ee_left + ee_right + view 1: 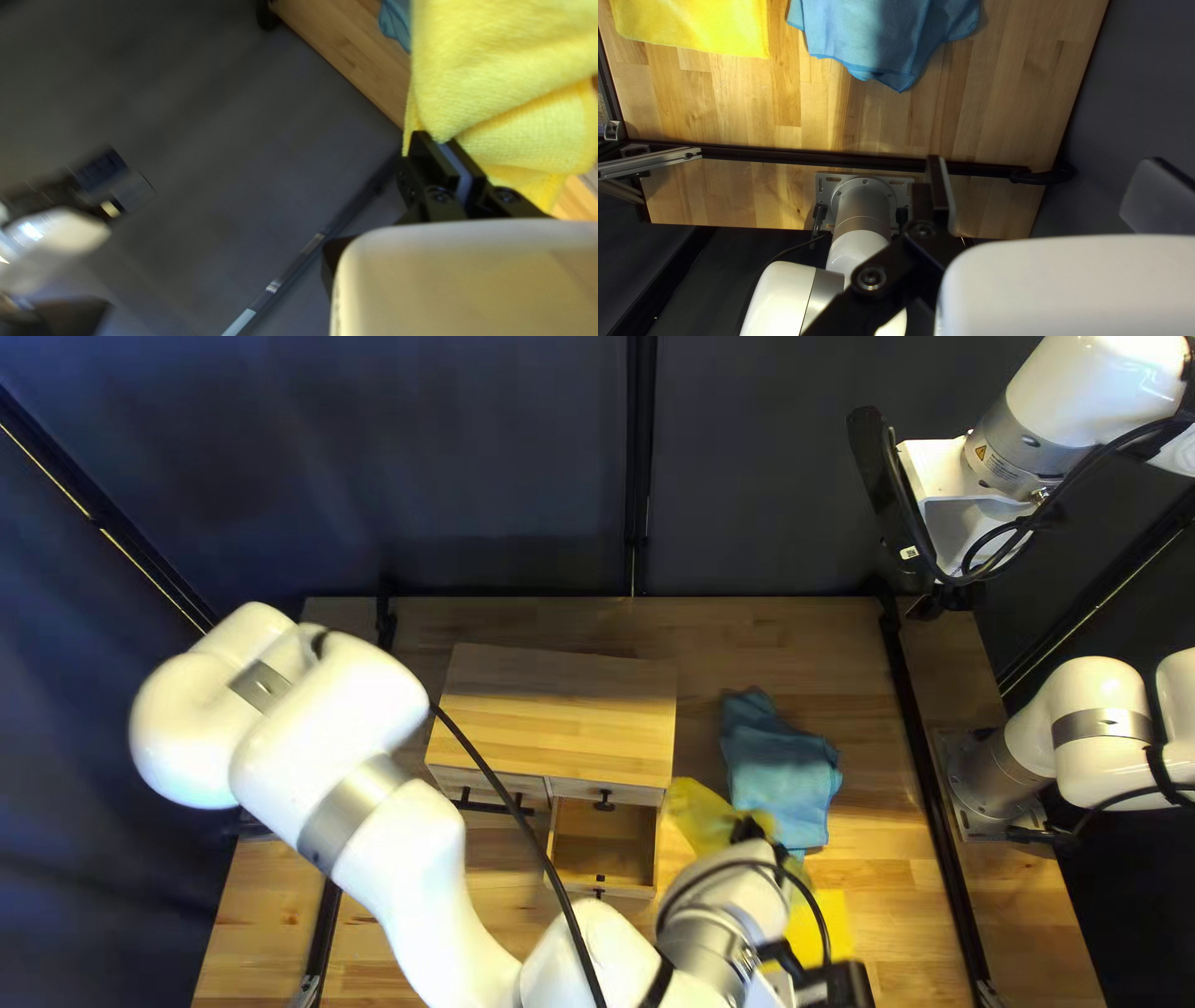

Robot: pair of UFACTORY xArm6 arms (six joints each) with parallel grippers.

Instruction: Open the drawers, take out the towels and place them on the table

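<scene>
Stretched white left arm across the lower left of the top left view, closest to the lens. Had left gripper pinched shut on bright yellow microfibre towel, at the lower middle of that view, just right of the pulled-out drawer. Could not tell contact between the hanging cloth and the light wooden table.

Found crumpled blue microfibre towel already lying on the table, right of centre, just beside the pale wooden drawer chest and meeting the yellow cloth at its near edge.

Saw lower right drawer drawn open and apparently bare inside. Saw other drawer fronts flush with the chest, the left one partly hidden behind the arm. Could not judge their contents.

Held right gripper high at the upper right of the top left view, fingers spread wide, empty, well apart from both towels.

Judged the task well along: one towel delivered, the second out of its drawer and awaiting release, the remaining drawers possibly still to open.
</scene>
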